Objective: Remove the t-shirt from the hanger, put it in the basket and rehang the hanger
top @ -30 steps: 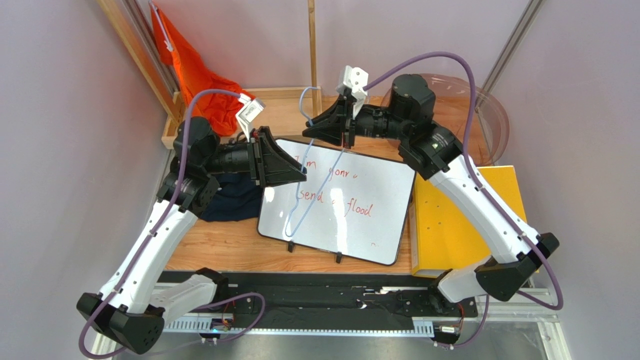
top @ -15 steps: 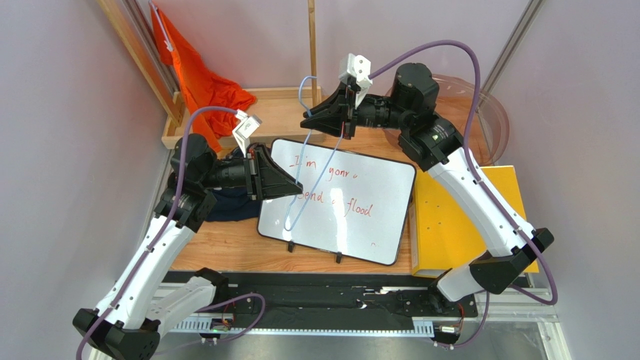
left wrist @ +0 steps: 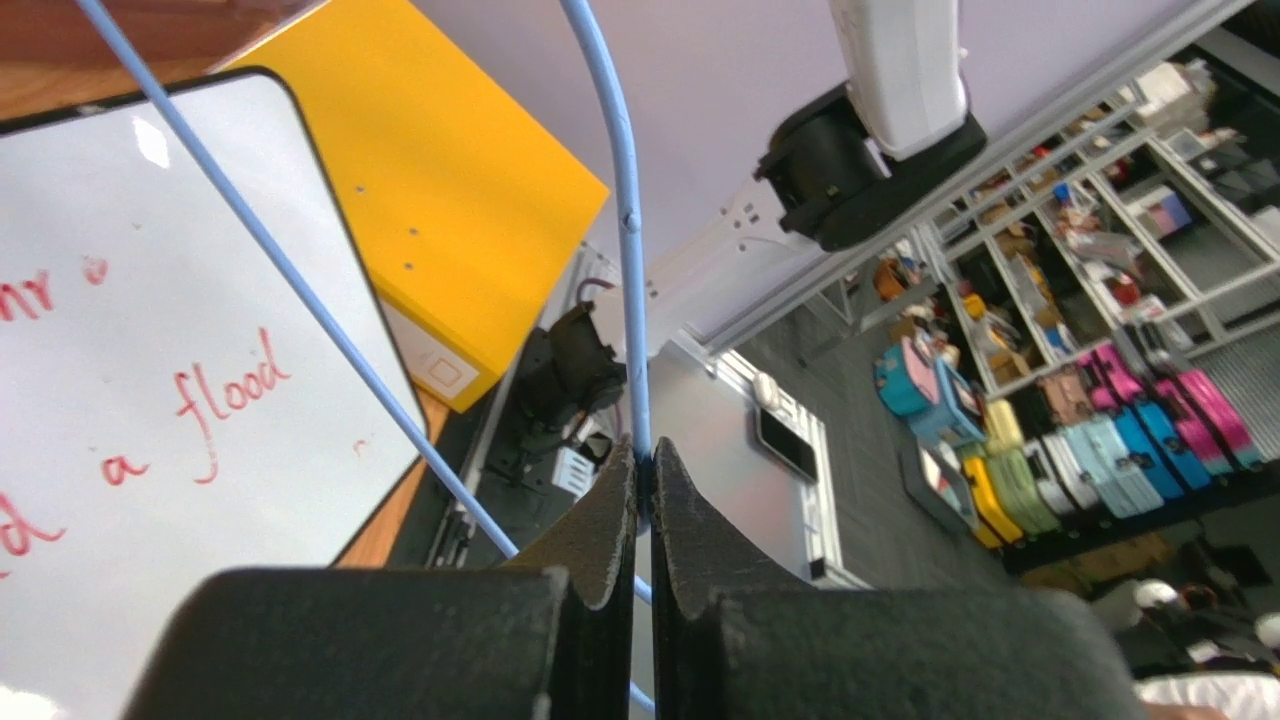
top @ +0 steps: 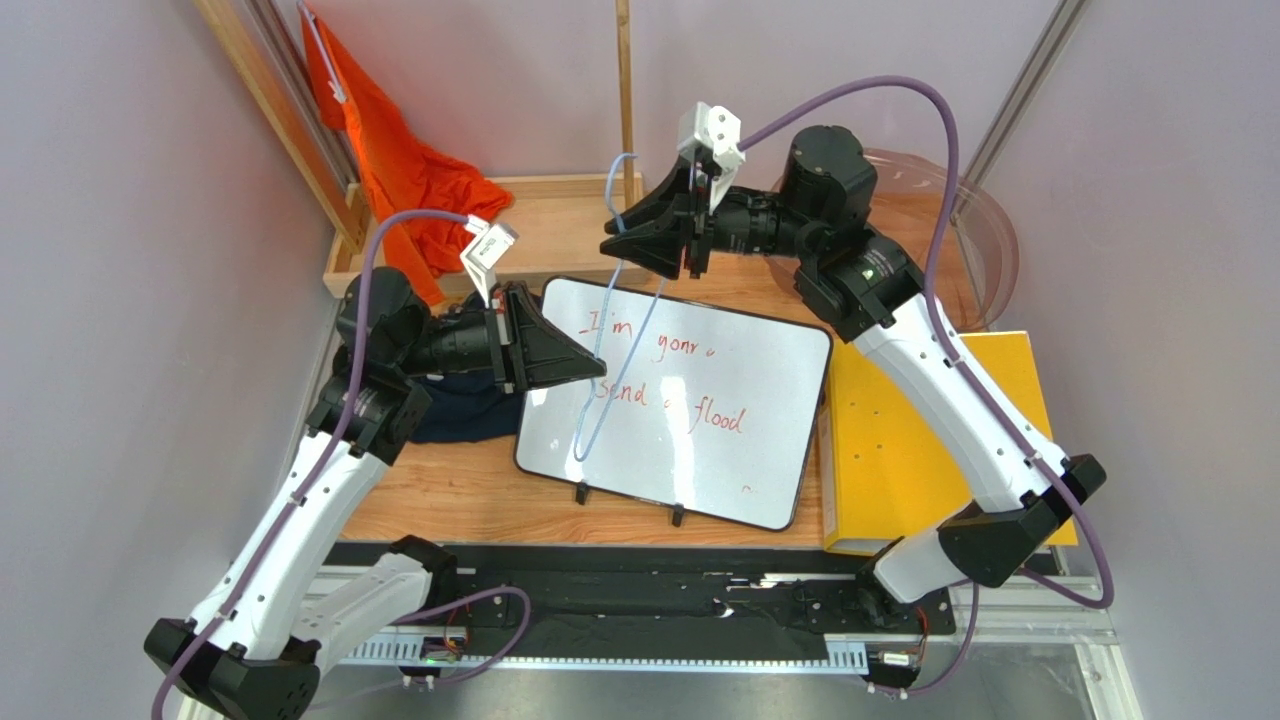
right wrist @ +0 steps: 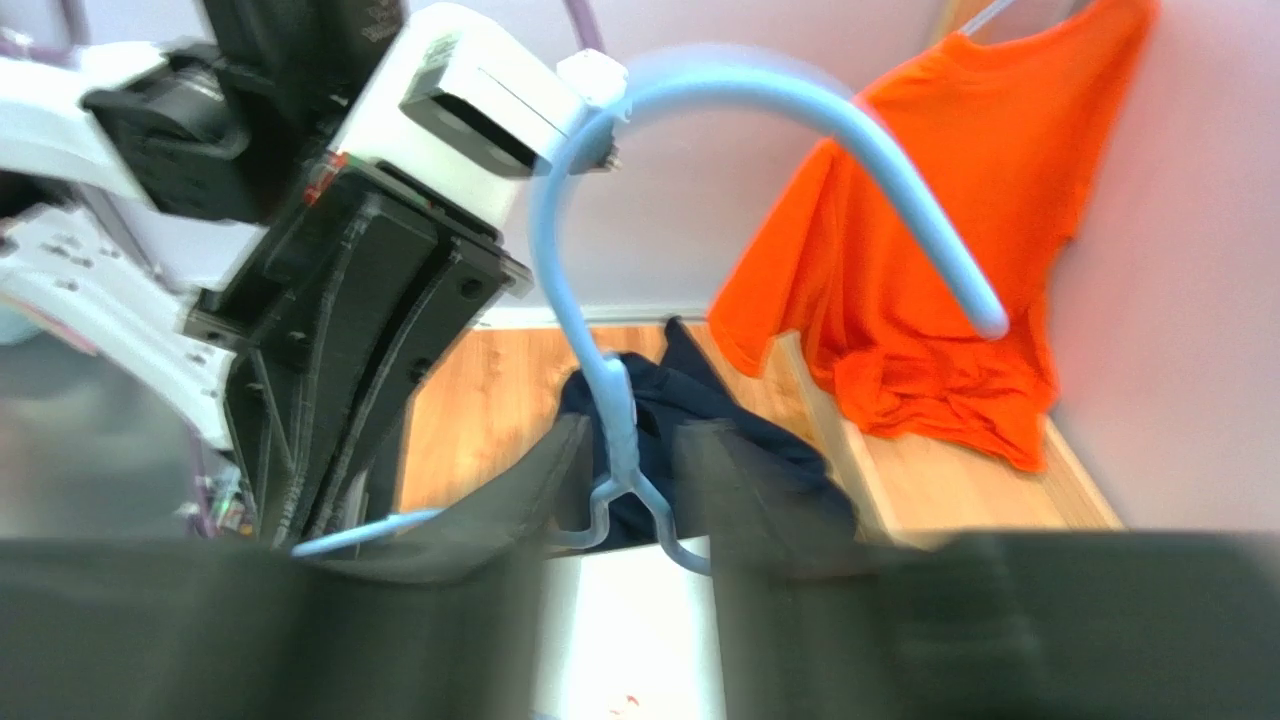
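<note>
A light blue wire hanger (top: 589,420) hangs bare above the whiteboard, its hook (top: 612,177) toward the back. My left gripper (top: 598,365) is shut on one of its wire sides (left wrist: 624,225), the jaws (left wrist: 649,458) pinched tight on the wire. My right gripper (top: 613,248) stands open around the hanger's twisted neck (right wrist: 612,393), with a gap on each side of it (right wrist: 631,438). A dark navy t-shirt (top: 466,405) lies crumpled on the table under my left arm, also visible in the right wrist view (right wrist: 751,465).
An orange t-shirt (top: 406,165) hangs from the wooden rack (top: 559,192) at the back left. A whiteboard (top: 751,360) with red writing lies mid-table. A yellow box (top: 902,450) lies to its right, with a clear round container (top: 984,225) behind it.
My left gripper has closed onto the hanger's wire. My right gripper has opened off the hanger's neck after rising a little with it.
</note>
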